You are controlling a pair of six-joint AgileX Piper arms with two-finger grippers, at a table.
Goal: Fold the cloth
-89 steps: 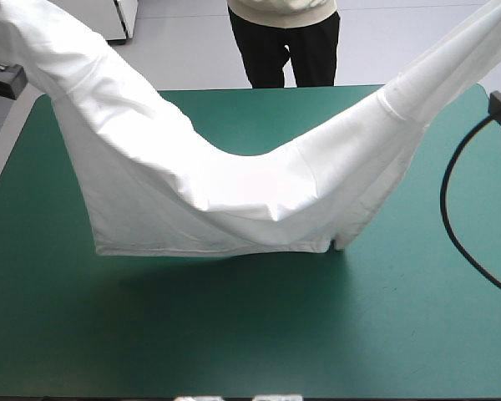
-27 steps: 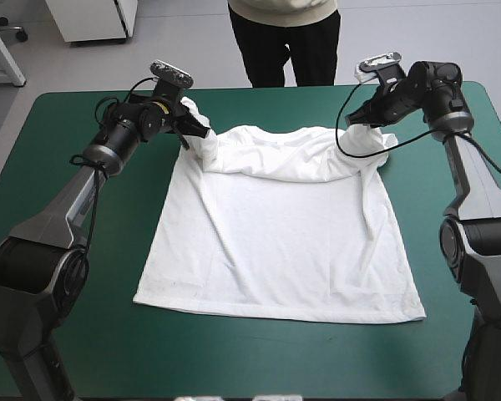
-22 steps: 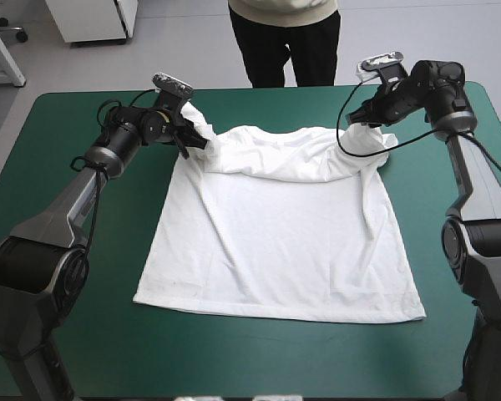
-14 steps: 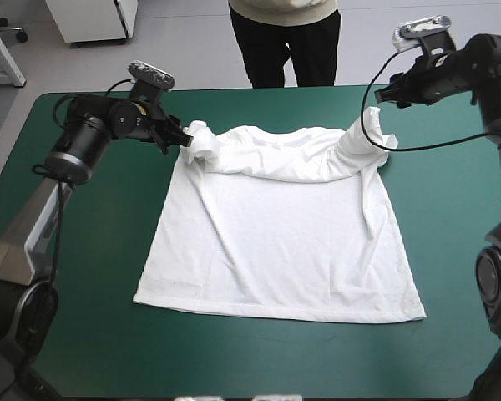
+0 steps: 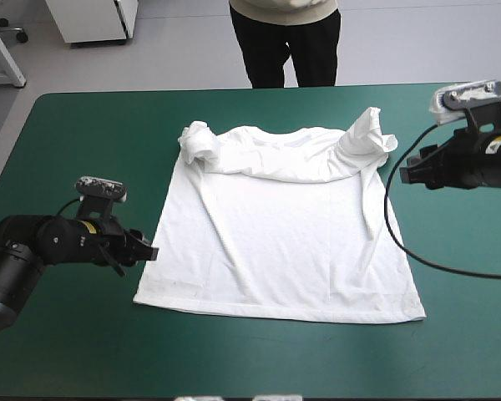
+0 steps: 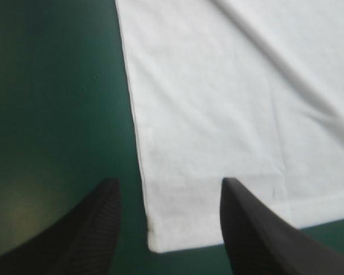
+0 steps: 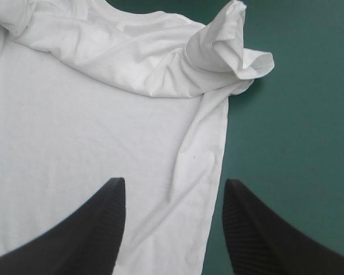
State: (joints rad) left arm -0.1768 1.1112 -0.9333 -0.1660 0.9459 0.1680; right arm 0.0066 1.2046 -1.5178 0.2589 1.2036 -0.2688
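Fingers (image 6: 100,212) of left gripper (image 6: 169,182) and right gripper (image 7: 174,181) gape over T-shirt (image 5: 284,234) edges, clear in wrist views.

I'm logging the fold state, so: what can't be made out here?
Sleeves of the T-shirt: high view, bunched cloth hides how they lie.
Left gripper height over the hem: left wrist view, blurred.
Near hem: right wrist view, cut off by the edge behind the right gripper.

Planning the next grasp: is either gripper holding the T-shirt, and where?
Nothing is held. The left gripper and right gripper both stand open beside the T-shirt.
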